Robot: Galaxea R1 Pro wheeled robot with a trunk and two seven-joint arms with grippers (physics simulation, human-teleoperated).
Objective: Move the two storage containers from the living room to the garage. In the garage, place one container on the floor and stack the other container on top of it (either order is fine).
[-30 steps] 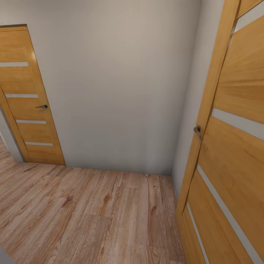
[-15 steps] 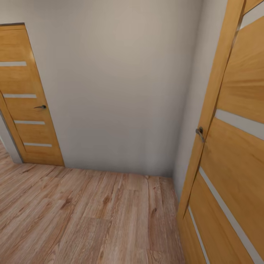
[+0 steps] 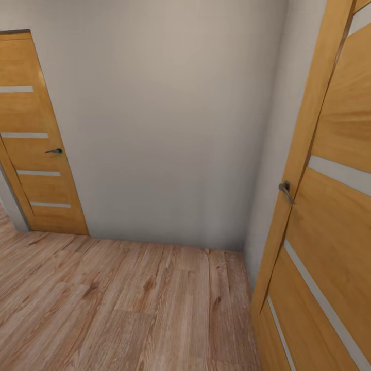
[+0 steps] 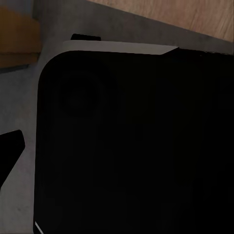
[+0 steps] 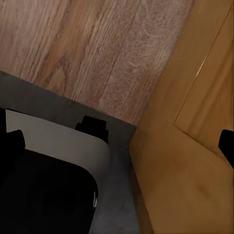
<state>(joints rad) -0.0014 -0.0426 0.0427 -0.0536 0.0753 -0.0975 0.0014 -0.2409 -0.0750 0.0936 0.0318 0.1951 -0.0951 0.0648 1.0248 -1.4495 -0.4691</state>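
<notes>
The robot is under way in a hallway, and neither storage container can be seen from here, so which way they lie from either arm, how their long sides run, and which arm is nearer cannot be judged. The head view looks down at a light wood-plank floor (image 3: 129,304) that ends at a plain white wall (image 3: 165,129) ahead. A closed wooden door (image 3: 36,139) with pale horizontal strips and a small dark handle stands at the far left, and an open wooden door (image 3: 330,216) of the same make hangs close on the right, its metal handle (image 3: 285,189) on the far edge. The left wrist view looks onto a dark, rounded body panel (image 4: 131,146) of the robot, with a strip of plank floor beyond. The right wrist view shows plank floor, the face of the open door just beside the robot, and a corner of its dark base. Whether either gripper is wide or narrow cannot be told. Judging by the floor, this is not yet the garage, and the open door at the right looks the tightest clearance.
</notes>
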